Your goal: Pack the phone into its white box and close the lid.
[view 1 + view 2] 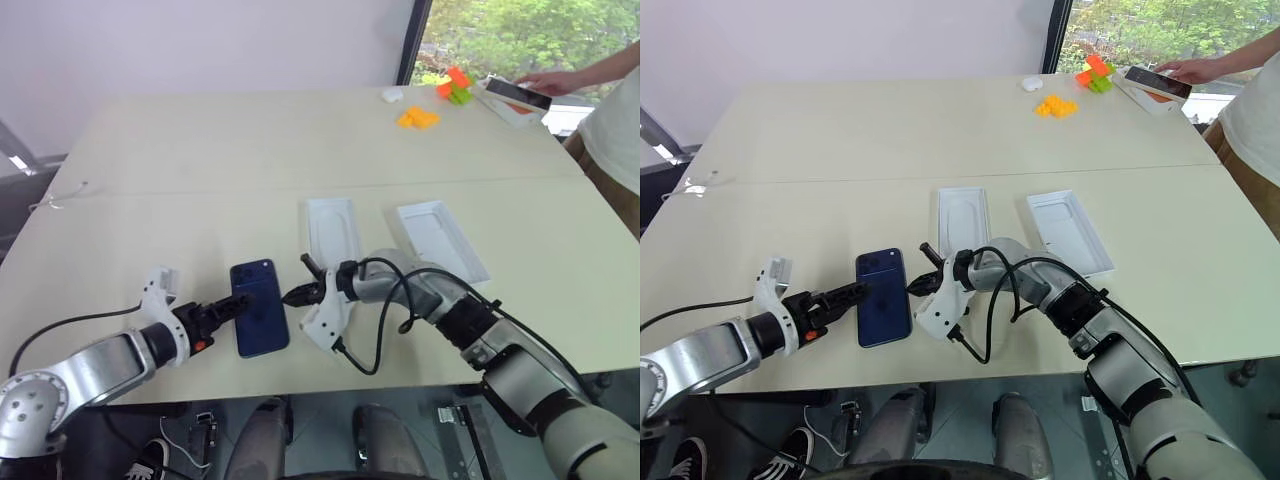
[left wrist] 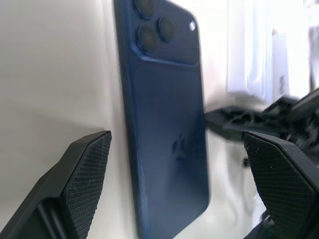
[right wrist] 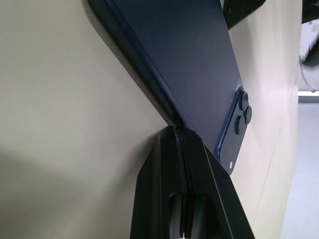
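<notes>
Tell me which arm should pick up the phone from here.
Left, probably. The left gripper is open, its jaws standing on either side of the phone, which lies flat on the table. The right gripper is shut, its tip against the phone's edge, so it would have to reopen first.

No readable txt, nos. or labels anywhere. Only sign: faint logo on glossy back of slim dark navy-blue smartphone (image 2: 164,129), lying btwn the claws' tips; too dim to read.

Glossy navy-blue phone (image 1: 259,307), white box (image 1: 441,238), black textured end effector fingers (image 2: 82,179), cream table (image 1: 200,150).
</notes>
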